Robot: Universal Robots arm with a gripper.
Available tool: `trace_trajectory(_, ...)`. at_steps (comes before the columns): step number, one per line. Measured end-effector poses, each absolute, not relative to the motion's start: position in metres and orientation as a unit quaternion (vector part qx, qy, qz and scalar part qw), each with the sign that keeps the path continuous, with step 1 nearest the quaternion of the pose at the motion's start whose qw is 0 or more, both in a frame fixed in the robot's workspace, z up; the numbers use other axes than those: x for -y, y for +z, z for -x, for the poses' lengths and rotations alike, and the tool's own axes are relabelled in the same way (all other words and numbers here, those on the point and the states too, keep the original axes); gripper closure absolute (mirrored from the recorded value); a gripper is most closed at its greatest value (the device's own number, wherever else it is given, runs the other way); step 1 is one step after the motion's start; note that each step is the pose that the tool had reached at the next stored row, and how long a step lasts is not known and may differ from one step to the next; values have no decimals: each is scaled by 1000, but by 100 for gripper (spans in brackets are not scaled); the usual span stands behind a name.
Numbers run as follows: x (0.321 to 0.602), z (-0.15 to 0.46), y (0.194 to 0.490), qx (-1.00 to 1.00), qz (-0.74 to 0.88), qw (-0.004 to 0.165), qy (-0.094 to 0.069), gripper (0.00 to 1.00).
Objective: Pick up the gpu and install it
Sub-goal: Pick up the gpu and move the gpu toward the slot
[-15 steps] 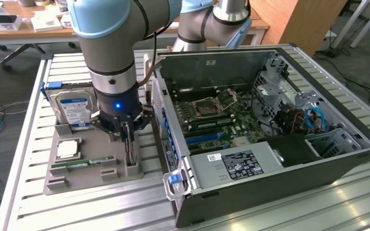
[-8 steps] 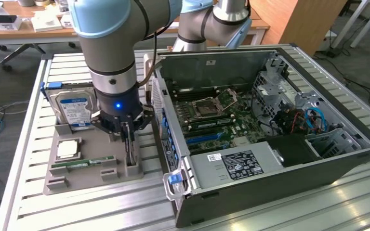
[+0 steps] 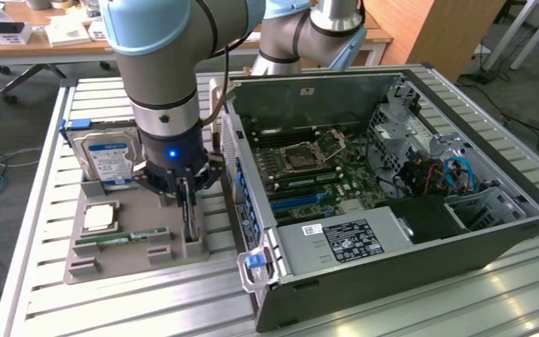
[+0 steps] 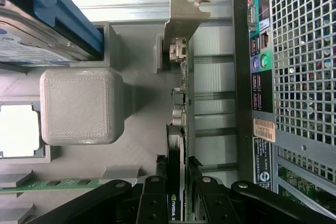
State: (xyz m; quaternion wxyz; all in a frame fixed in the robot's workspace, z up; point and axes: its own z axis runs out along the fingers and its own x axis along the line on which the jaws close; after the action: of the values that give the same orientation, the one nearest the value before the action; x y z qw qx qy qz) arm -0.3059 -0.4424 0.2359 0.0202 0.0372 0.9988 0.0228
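Gripper [image 3: 188, 209] [image 4: 177, 195]: clenched on the graphics card [image 4: 181, 108], a black finger [image 4: 153, 204] pressed to each face.
Graphics card: standing on edge in a tray slot straight below the gripper, with the metal bracket [image 4: 185, 11] at the end farthest from the fingers.
Tray [image 3: 120, 261]: grey, under the gripper; holds the graphics card, a hard drive [image 3: 109, 158], a processor chip [image 3: 99, 216] and a memory stick [image 3: 121, 239].
Hard drive: upright in its pocket, just beside the gripper, on the side away from the computer case [image 3: 494, 242].
Processor chip, memory stick: the chip lying flat, the stick standing on edge, near the gripper on that same side.
Computer case: open, just beside the gripper on the other side; holds a green circuit board [image 3: 316, 165] and a grey power box [image 3: 344, 242].
Writing: green logo mark on the card's edge between the fingers, its letters reading NVIDIA; blue hard drive label, white power box label and orange tag [image 4: 264, 129] on the case back all too small to read.
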Motion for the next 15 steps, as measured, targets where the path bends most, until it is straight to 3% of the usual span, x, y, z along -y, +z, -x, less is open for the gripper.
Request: trace_trajectory(15,442,306,275,-999,-37,20,23,74)
